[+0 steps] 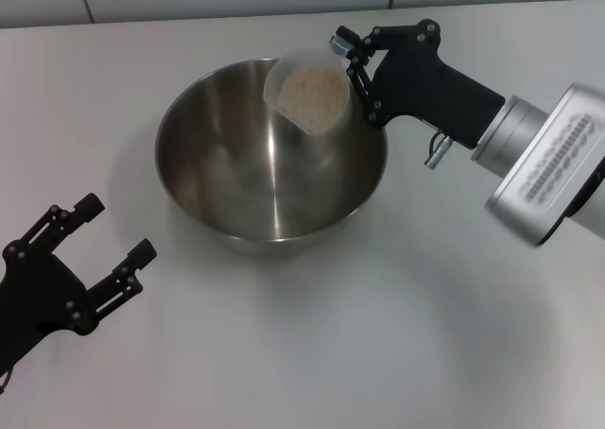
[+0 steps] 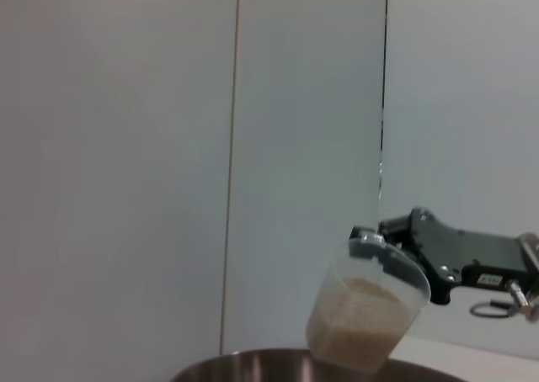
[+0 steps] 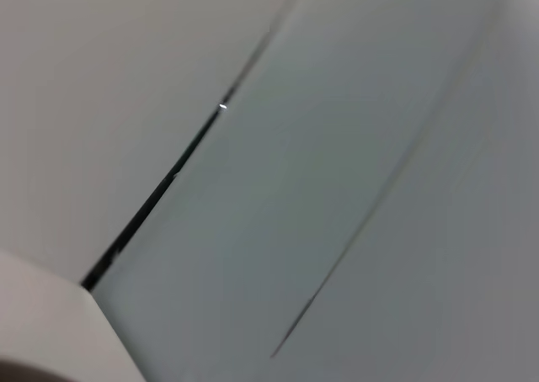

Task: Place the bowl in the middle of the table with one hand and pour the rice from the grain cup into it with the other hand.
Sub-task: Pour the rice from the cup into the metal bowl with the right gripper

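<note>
Rice (image 1: 310, 95) fills the tilted grain cup (image 1: 307, 91) pinched by right gripper (image 1: 352, 62) over bowl (image 1: 227, 127); left gripper (image 1: 112, 229) spread nearby.

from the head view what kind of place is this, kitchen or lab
Probably a lab test bench: a bare white table, plain panelled wall, and only a steel bowl and rice cup.

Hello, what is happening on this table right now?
The right gripper holds the grain cup tilted above the bowl, which stands on the table. The rice is in the cup; none shows in the bowl. The left gripper waits beside the bowl, jaws open and empty.
</note>
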Tool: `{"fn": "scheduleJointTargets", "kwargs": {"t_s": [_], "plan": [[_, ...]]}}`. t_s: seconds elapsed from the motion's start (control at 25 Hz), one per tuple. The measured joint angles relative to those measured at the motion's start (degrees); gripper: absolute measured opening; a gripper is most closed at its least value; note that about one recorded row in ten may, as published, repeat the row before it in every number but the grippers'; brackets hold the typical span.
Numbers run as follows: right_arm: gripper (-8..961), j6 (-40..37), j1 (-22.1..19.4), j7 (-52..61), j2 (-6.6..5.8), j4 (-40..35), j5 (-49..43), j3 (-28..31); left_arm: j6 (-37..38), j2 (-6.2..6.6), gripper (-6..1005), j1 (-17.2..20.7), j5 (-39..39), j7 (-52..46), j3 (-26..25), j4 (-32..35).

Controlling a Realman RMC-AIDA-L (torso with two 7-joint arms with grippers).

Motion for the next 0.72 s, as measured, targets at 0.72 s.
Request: {"fn": "scheduleJointTargets", "kwargs": {"t_s": [0.72], "plan": [[11, 0.04, 2.01, -67.56, 0.43, 7.50, 0.11, 0.77, -2.17, -0.14, 808, 0.02, -0.44, 0.15, -0.12, -0.20]]}}
